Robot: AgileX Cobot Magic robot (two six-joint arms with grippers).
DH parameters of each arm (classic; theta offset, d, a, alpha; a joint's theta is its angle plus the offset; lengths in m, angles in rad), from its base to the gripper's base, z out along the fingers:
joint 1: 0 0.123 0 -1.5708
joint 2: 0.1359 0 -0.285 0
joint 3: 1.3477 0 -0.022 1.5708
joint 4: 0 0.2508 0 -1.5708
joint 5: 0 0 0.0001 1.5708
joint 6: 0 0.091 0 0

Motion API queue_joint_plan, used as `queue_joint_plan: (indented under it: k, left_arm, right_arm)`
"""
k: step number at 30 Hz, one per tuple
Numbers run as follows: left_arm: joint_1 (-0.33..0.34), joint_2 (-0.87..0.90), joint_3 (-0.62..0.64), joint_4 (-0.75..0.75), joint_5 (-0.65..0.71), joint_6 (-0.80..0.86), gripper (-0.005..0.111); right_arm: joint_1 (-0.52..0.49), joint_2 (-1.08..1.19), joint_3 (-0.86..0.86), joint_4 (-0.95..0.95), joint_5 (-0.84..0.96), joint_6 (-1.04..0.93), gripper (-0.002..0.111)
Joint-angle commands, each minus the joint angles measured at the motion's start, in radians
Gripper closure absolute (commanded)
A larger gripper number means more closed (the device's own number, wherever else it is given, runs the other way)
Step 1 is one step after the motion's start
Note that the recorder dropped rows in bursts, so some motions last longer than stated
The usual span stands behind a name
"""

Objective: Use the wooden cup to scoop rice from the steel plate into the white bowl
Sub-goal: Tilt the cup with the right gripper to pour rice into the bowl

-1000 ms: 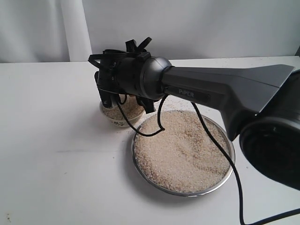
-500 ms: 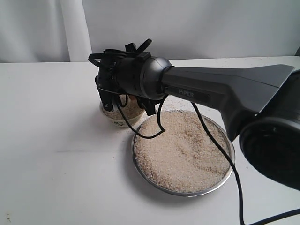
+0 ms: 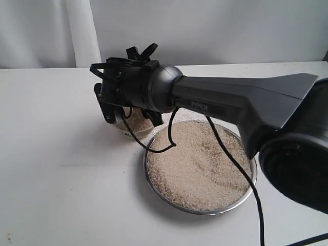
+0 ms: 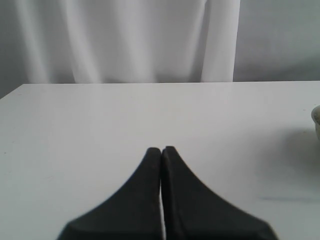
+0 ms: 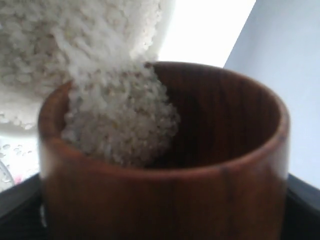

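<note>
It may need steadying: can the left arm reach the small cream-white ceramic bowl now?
Probably, from the side: bare white table lies between the shut left end effector and the small cream-white ceramic bowl. From above, no: the right arm, tipping the reddish-brown wooden cup, hovers over it.

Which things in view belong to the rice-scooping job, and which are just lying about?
Job: off-white rice grains; shiny round steel plate; small cream-white ceramic bowl; reddish-brown wooden cup.
Idle: left gripper, black fingers shut; white curtain.

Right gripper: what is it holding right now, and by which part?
The wooden cup, clamped by its outer sides between the fingers. The cup is tipped, with rice running out over its lip.
</note>
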Motion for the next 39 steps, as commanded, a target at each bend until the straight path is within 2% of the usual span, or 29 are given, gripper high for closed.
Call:
queue_joint_plan:
  k: [1, 11, 15, 31, 39]
  left_arm:
    - [-0.003, -0.003, 0.002, 0.000, -0.006, -0.004, 0.107]
    - [-0.003, -0.003, 0.002, 0.000, -0.006, -0.004, 0.107]
    - [-0.003, -0.003, 0.002, 0.000, -0.006, -0.004, 0.107]
    - [-0.003, -0.003, 0.002, 0.000, -0.006, -0.004, 0.107]
    - [-0.003, -0.003, 0.002, 0.000, -0.006, -0.004, 0.107]
  right_arm:
    - [0.000, -0.003, -0.007, -0.027, -0.012, 0.010, 0.108]
    - [0.000, -0.003, -0.007, -0.033, -0.059, 0.035, 0.108]
    - [0.000, -0.003, -0.007, -0.127, -0.060, 0.113, 0.108]
    - [0.000, 0.046, -0.007, -0.231, -0.046, 0.107, 0.108]
    - [0.000, 0.044, -0.007, -0.243, 0.058, 0.092, 0.108]
